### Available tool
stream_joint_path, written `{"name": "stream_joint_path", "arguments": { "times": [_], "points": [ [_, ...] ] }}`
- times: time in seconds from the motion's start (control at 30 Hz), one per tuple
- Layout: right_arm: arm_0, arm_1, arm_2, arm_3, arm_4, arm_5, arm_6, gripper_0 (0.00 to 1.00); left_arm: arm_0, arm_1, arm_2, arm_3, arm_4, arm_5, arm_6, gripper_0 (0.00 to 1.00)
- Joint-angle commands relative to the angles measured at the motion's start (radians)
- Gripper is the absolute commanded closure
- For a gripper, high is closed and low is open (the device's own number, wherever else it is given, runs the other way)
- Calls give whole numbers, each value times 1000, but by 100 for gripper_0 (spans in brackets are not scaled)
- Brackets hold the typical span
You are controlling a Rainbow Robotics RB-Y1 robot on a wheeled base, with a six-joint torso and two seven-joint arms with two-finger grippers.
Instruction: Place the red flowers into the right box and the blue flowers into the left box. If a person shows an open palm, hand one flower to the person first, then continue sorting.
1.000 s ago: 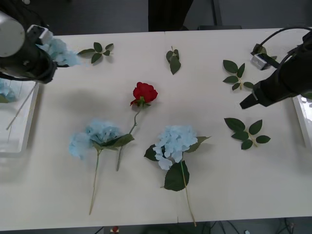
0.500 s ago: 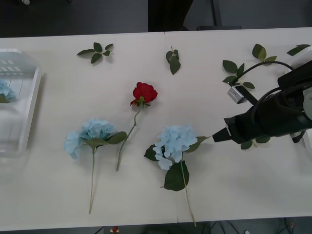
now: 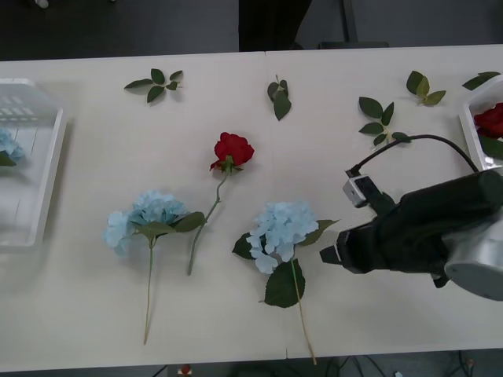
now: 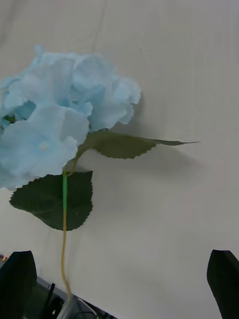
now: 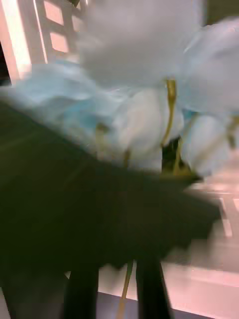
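The right pincer (image 3: 328, 255), spread empty, has swung in just beside the middle blue flower (image 3: 280, 228) on the table (image 3: 377, 314); that bloom is probably next for the left box (image 3: 49, 169).

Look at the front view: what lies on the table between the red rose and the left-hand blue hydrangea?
Between the red rose and the left blue hydrangea, the front view shows bare table; the rose's stem runs down beside the hydrangea's leaf.
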Motion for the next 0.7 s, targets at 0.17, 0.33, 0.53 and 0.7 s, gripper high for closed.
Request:
{"name": "stream_joint_path", "arguments": {
  "times": [0.17,0.33,0.53,0.7],
  "points": [
    [4,-20,188,-69,219,-54,-192,0,-2,32,10,35,114,-57,-149,0],
    [4,22,266,-68,347,-48,-266,0,-2,32,55,-4,252,-31,-164,0],
    [3,78,323,-40,436,-28,-301,0,-3,50,90,-88,409,-10,-150,0],
    [1,133,357,4,499,-19,-316,0,-69,50,35,-117,495,-11,-38,0]
  ]
}}
